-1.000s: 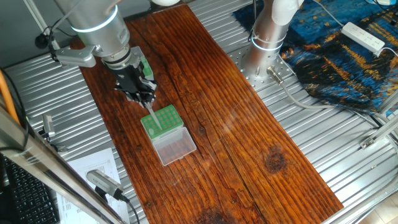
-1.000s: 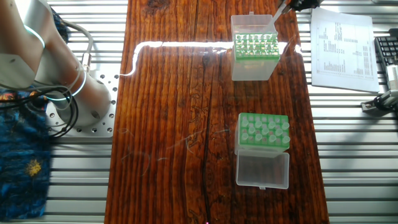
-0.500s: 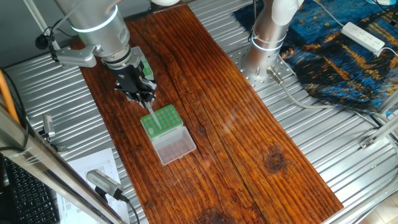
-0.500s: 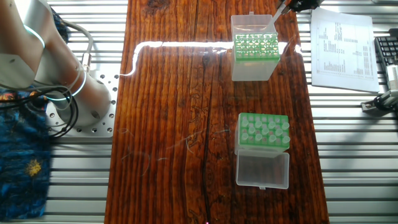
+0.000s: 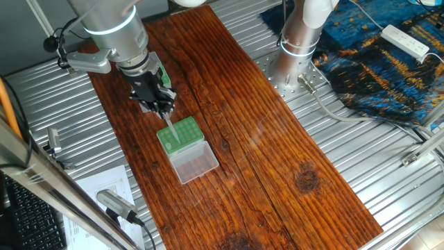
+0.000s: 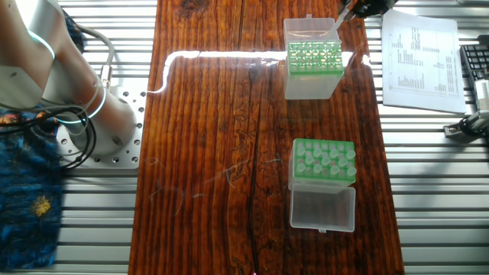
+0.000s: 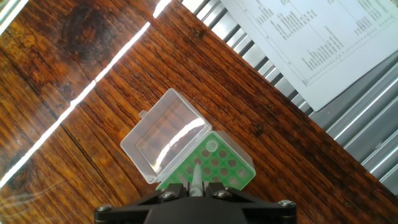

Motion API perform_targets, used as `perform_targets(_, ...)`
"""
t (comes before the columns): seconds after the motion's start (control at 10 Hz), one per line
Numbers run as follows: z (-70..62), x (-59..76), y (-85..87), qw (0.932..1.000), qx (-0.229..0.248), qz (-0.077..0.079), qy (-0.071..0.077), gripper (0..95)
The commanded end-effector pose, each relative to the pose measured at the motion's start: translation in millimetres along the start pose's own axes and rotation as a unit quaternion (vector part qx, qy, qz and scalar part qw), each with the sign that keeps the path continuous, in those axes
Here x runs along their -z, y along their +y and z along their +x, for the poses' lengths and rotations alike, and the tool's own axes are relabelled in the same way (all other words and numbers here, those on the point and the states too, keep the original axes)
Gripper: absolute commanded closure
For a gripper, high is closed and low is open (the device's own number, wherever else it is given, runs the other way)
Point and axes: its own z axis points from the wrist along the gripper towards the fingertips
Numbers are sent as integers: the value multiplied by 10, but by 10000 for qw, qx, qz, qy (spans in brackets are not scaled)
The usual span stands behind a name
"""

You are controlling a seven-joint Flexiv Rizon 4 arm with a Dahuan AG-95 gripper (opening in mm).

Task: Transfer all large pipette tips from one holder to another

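Presently the end effector is clamped on one pipette tip, poised just above the low green rack with its clear lid lying open. If the tip hangs tilted or off a hole, it could strike the plate between holes, slip in the grip, or nudge the rack.

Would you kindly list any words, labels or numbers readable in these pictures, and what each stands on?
Printed sheet beside the wooden board: rows of small print, too small and blurred to read.
Low green rack and its clear lid: no readable markings.
No other text is legible.
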Motion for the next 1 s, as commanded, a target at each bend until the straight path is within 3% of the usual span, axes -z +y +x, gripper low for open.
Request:
perform_targets(0.1,-12,6,-9,10000,-15,-9,-2,950)
perform_targets(0.2,-12,6,-9,10000,-20,5,-23,760)
perform_targets(1.0,-8,3,-12,9999,-115,66,24,760)
